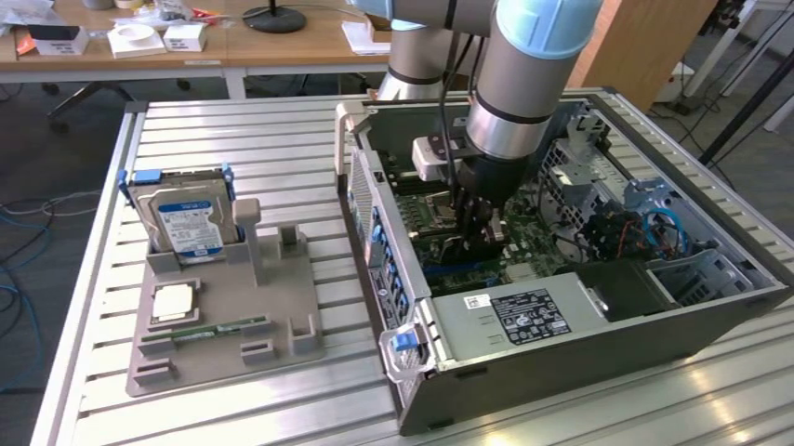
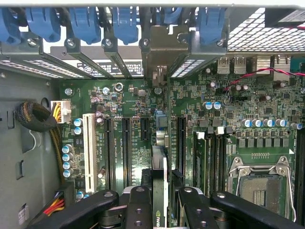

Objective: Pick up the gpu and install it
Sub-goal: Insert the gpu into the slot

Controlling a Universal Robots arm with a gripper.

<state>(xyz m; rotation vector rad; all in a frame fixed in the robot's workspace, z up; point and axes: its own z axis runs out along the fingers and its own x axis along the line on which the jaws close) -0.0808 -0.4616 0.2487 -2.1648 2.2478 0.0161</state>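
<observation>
- Gpu is seen edge-on in the wrist view, a thin card with a green logo near its lower end, standing upright between the two black fingers over the motherboard.
- End effector is pinching the gpu from both sides; in the exterior view the end effector is down inside the open computer case.
- The card's pale metal bracket reaches up to the row of rear slot openings with blue clips.
- Step in hand, as I judge it: installation, with pickup done and the card lined up along a long black expansion slot.
- Whether its edge is already in a slot cannot be told.
- The next move calls for a straight, even press with the card kept upright.
- Hard drive and holder tray sit together on the surface.
</observation>
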